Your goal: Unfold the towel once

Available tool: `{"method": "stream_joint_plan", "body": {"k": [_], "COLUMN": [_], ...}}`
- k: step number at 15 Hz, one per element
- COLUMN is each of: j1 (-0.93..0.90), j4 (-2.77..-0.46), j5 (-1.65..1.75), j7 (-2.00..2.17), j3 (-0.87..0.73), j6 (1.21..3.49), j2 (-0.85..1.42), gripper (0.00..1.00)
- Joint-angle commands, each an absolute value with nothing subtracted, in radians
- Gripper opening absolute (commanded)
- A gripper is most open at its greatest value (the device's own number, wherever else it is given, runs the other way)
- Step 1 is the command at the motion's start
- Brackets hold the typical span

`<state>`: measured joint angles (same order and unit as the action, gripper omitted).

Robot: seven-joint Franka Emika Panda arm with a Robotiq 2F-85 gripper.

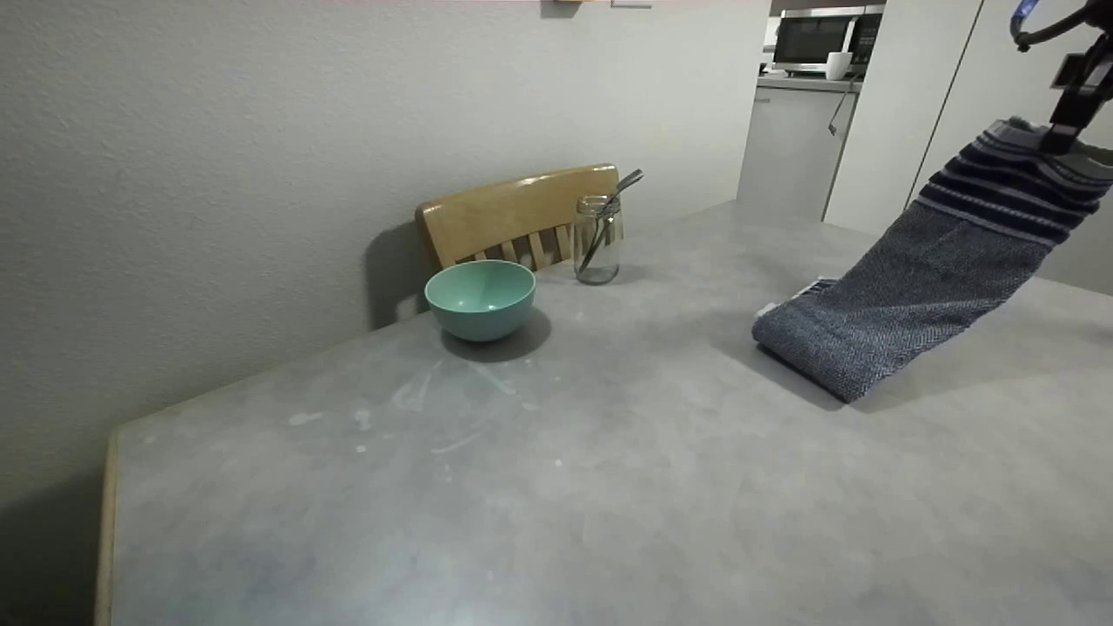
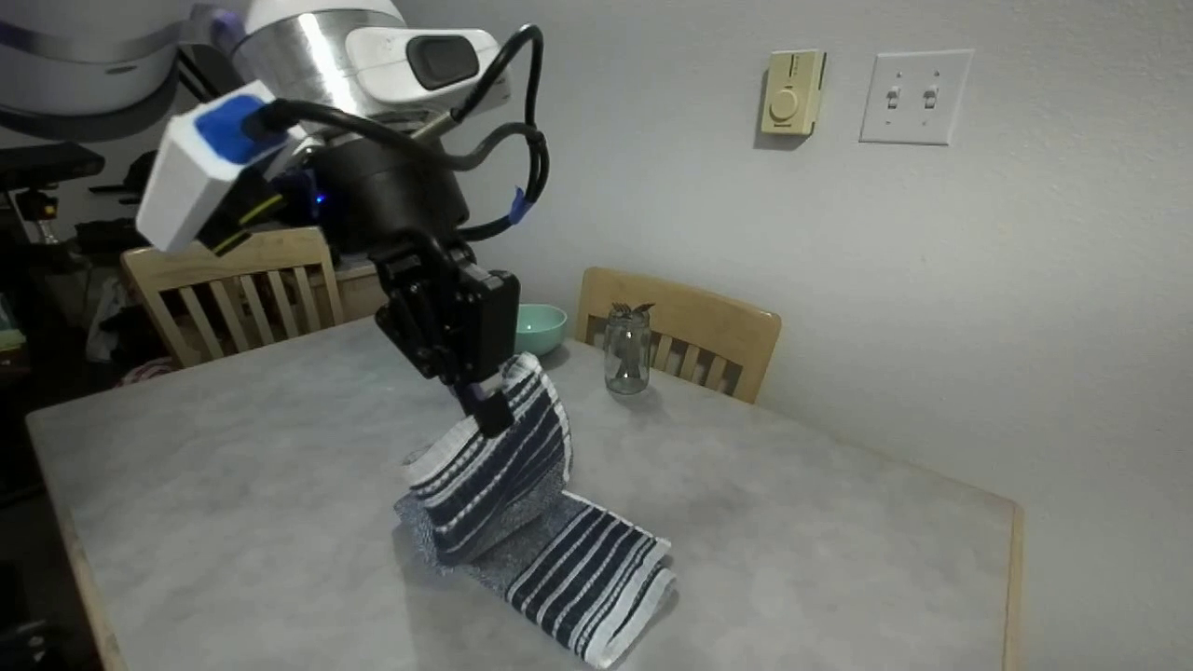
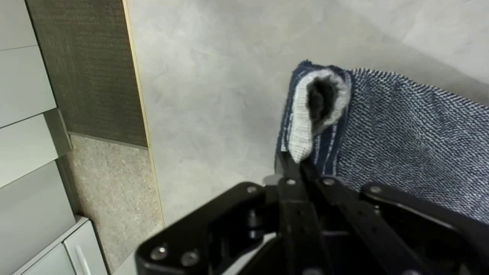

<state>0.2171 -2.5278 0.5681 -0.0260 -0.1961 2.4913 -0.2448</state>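
Exterior views face the wall (image 1: 304, 130) from different spots, sharing table (image 1: 609, 487), towel (image 1: 922, 274), bowl (image 1: 481, 322), jar (image 1: 607, 259); wrist view's way closer, peering down past the gripper (image 3: 296, 162).

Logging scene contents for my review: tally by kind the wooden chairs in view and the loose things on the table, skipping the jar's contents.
Wooden chairs: 2
Bowl: 1
Jar: 1
Towel, one end lifted: 1
Total: 5

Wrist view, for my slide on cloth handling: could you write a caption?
Claw pinches the towel by its striped end above the table.
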Motion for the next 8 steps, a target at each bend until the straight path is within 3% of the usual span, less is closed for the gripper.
{"method": "stream_joint_plan", "body": {"k": [1,8], "j1": [0.243,0.273], "j4": [-2.523,-2.485], "j5": [0.558,0.519], "j7": [-0.054,-0.033], "j3": [-0.211,-0.235], "j6": [2.573,2.620], "j2": [-0.229,-0.178], "gripper": [0.01,0.01]}}
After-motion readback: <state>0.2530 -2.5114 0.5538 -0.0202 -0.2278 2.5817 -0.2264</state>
